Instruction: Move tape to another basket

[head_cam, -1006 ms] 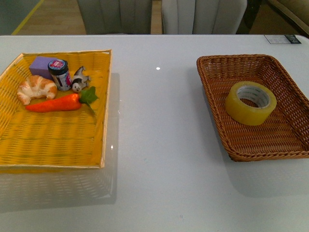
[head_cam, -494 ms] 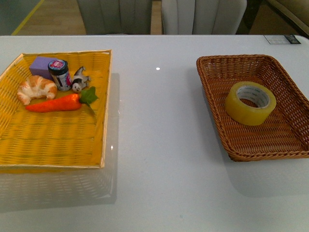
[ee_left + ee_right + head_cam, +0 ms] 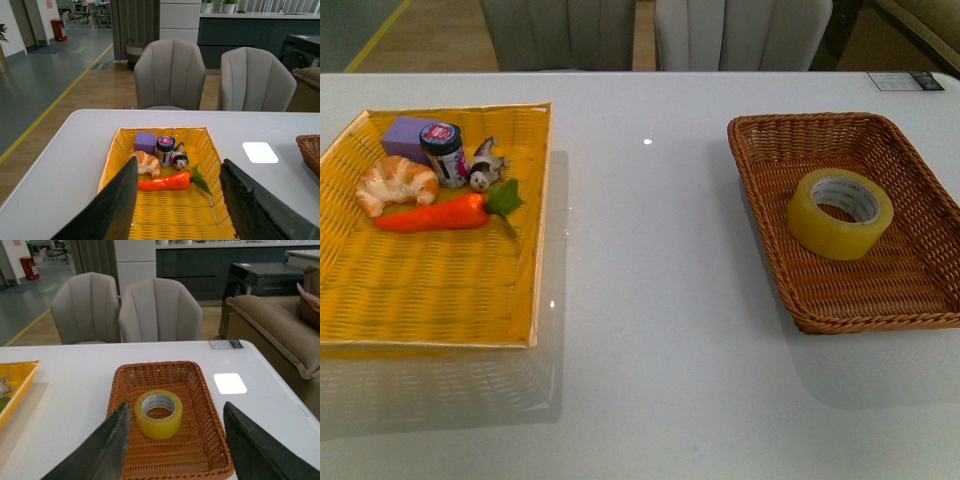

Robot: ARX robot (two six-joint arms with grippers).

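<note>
Tape [image 3: 158,414] flat in basket [image 3: 200,450], hole up, dead ahead below my right hand [image 3: 172,450], fingers spread, empty; left hand farther.

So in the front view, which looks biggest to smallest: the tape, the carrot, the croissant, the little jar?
1. Carrot, longest.
2. Tape, shorter across but bulkier, so it's close between these two.
3. Croissant.
4. Jar.
All lie about equally far from the camera.
</note>
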